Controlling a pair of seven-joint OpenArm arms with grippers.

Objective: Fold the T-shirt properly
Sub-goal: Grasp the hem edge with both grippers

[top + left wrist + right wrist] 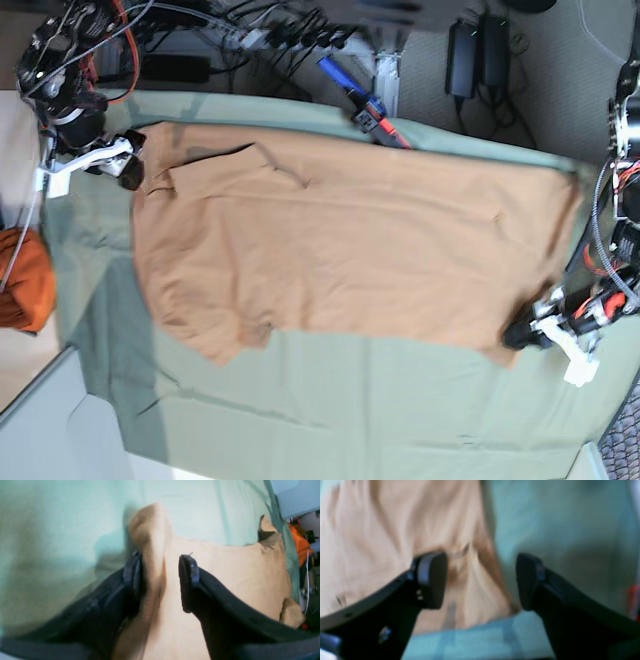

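Tan T-shirt (pixel 350 250) lay flat; left gripper (pixel 160 580) fingers straddled raised fold, right gripper (pixel 481 580) spread open at edge; thin pinches risked slipping.

The left gripper (pixel 160 580) has two matte black curved fingers (pixel 190 580) — each ends in a flat, rounded-rectangular pad with a slightly greyer edge, and each widens into a thick arched black arm toward the camera. The right gripper (pixel 481 580) is built alike: black paddle-shaped fingertips (pixel 432 580) on broad, sweeping black arms, with two small pale screw heads beside one pad and a silvery round fastener lower down. In the base view both wrists carry white plastic brackets (pixel 575 355) and dark housings — the left arm's side trails orange, red and grey cables (pixel 600 240), while the right arm's side shows a black cylindrical joint (pixel 75 120) under red and black wiring.
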